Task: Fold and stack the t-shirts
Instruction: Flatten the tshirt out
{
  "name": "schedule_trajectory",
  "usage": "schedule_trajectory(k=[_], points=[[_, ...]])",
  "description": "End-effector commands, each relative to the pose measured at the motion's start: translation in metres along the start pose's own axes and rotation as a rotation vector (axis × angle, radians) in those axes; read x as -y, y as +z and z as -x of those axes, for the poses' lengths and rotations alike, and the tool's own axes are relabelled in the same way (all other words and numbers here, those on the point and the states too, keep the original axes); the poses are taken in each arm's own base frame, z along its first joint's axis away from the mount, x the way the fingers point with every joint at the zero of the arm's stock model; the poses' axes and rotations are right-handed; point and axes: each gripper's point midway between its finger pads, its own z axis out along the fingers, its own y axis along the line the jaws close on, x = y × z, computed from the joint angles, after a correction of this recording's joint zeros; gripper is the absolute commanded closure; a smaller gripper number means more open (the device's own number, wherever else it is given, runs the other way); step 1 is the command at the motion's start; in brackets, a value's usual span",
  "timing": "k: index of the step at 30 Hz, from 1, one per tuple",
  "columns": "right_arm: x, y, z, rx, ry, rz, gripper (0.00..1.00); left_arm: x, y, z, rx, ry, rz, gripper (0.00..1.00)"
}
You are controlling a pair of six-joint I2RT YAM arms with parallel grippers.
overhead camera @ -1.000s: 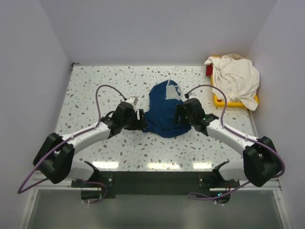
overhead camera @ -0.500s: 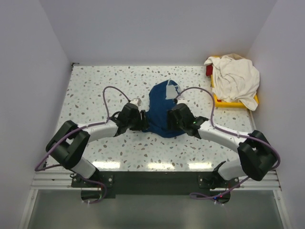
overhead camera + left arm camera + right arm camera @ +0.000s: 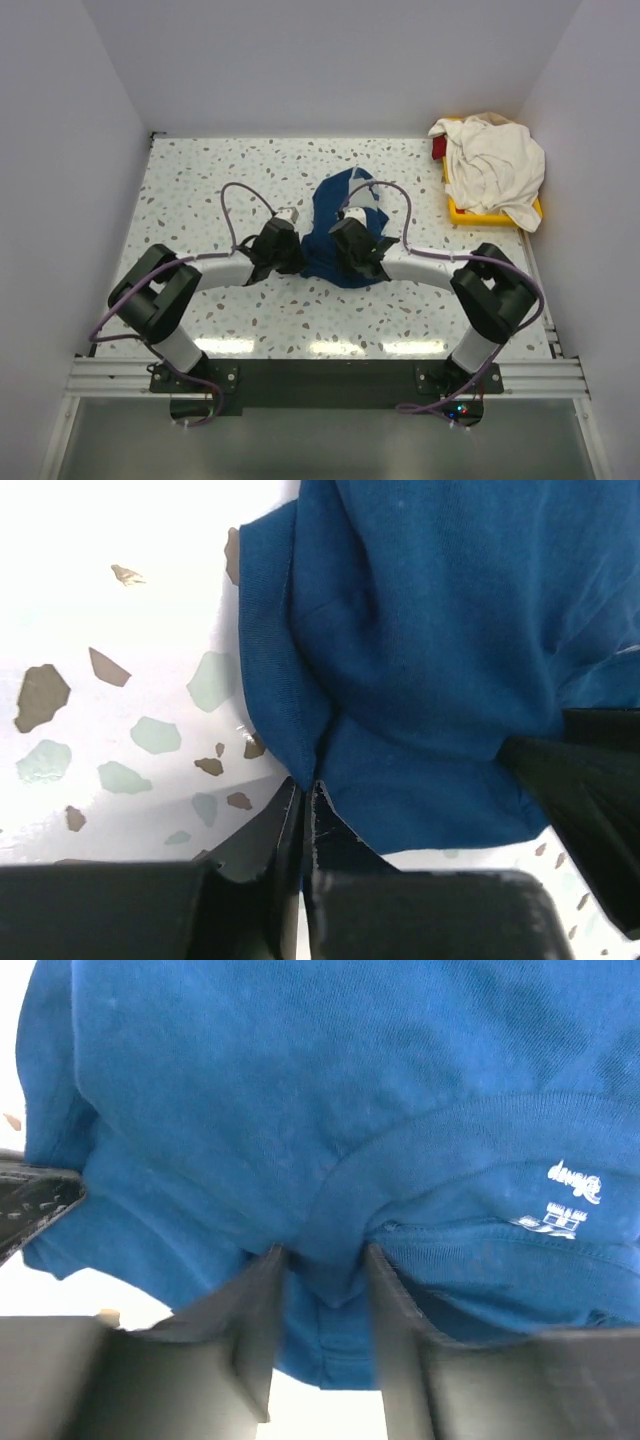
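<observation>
The navy t-shirt (image 3: 328, 212) lies crumpled in the middle of the speckled table, with a white label print (image 3: 572, 1200) at its collar. My left gripper (image 3: 297, 254) (image 3: 305, 784) is at the shirt's left hem and shut on a pinch of the navy cloth (image 3: 430, 630). From the right, my right gripper (image 3: 348, 248) (image 3: 322, 1254) straddles a fold of the navy shirt (image 3: 330, 1090); its jaws still stand apart with cloth bunched between them. The cream t-shirt (image 3: 492, 165) lies heaped on the yellow tray (image 3: 468, 213) at the back right.
A red item (image 3: 438, 148) peeks out at the tray's far left corner. White walls close in the table on the left, back and right. Both arms' purple cables (image 3: 232, 200) loop above the table near the navy shirt.
Both arms have moved inward onto the navy shirt. The left gripper has closed on its hem. The right gripper's jaws have narrowed around a fold.
</observation>
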Motion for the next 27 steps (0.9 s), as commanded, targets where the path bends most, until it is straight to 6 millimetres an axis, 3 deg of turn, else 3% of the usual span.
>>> schedule_trajectory(k=[1, 4, 5, 6, 8, 11, 16, 20, 21, 23, 24, 26, 27], points=[[-0.003, -0.003, 0.032, 0.08, 0.023, -0.043, 0.64, 0.007, -0.006, 0.024, 0.069, 0.002, 0.015, 0.97], [0.006, -0.012, 0.045, 0.101, 0.006, -0.095, 0.85, 0.0, -0.021, 0.042, 0.118, -0.008, 0.064, 1.0], [0.009, -0.016, 0.051, 0.115, -0.001, -0.113, 0.88, -0.004, -0.026, 0.048, 0.136, -0.017, 0.084, 1.0], [0.01, -0.026, 0.068, 0.15, 0.009, -0.118, 0.91, -0.002, -0.035, 0.058, 0.167, -0.028, 0.077, 1.0], [0.024, -0.039, 0.082, 0.166, 0.004, -0.161, 0.93, -0.014, -0.049, 0.068, 0.184, -0.052, 0.122, 1.0], [0.046, -0.067, 0.116, 0.227, 0.056, -0.168, 0.94, -0.019, -0.086, 0.099, 0.273, -0.07, 0.144, 1.0], [0.092, -0.099, 0.153, 0.291, 0.142, -0.198, 0.94, -0.03, -0.14, 0.137, 0.389, -0.075, 0.189, 1.0], [0.097, -0.112, 0.183, 0.338, 0.159, -0.171, 0.95, -0.027, -0.183, 0.173, 0.507, -0.064, 0.19, 1.0], [0.094, -0.123, 0.203, 0.379, 0.165, -0.157, 0.97, -0.019, -0.2, 0.192, 0.556, -0.063, 0.182, 1.0], [0.091, -0.13, 0.223, 0.407, 0.151, -0.152, 0.98, -0.023, -0.219, 0.214, 0.613, -0.042, 0.223, 1.0], [0.087, -0.141, 0.249, 0.455, 0.163, -0.138, 0.98, -0.015, -0.237, 0.236, 0.666, -0.045, 0.221, 1.0], [0.091, -0.152, 0.276, 0.493, 0.163, -0.139, 0.99, -0.022, -0.26, 0.262, 0.719, -0.053, 0.242, 1.0], [0.089, -0.166, 0.307, 0.552, 0.179, -0.129, 1.0, -0.013, -0.283, 0.286, 0.782, -0.056, 0.22, 1.0]])
